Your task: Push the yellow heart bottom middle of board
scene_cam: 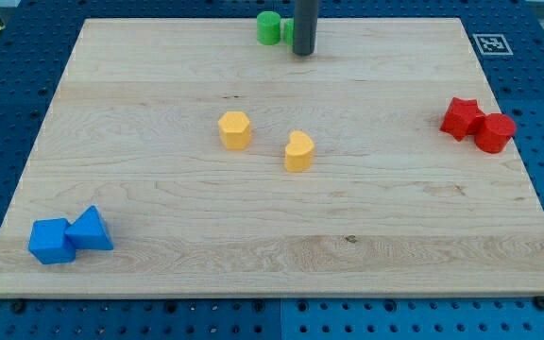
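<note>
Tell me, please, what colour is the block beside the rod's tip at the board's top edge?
Green, just to the view's left of my tip, as the camera view shows.

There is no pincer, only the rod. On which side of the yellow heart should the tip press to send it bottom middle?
Press my tip on the yellow heart, at its face toward the view's top, probably slightly right of its centre. The heart lies just right of the view's middle, so it should slide down and a little left.

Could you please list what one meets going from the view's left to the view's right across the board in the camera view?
Blue cube → blue triangular block → yellow block → green cylinder → yellow heart → my tip → red star-like block → red cylinder.
</note>
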Tool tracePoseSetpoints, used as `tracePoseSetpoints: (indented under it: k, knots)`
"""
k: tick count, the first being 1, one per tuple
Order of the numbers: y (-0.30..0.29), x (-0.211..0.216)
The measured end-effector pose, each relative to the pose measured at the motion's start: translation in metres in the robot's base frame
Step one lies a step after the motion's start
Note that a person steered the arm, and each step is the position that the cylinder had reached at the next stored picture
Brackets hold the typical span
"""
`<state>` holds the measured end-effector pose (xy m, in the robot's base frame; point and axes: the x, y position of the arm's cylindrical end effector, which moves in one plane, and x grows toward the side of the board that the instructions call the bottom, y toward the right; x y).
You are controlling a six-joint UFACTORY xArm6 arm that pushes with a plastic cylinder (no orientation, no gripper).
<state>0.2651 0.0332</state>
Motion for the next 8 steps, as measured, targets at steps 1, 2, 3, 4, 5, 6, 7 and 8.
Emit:
tracePoseSetpoints:
  k: [1,2,3,4,5,6,7,8]
  knots:
    - [-0.017,0.0]
    - [-0.019,0.001]
    - [-0.019,0.001]
    - [-0.057,0.031]
    - [-0.076,0.088]
    - [-0.077,0.119]
    - [-0.049,0.139]
    - [-0.015,0.184]
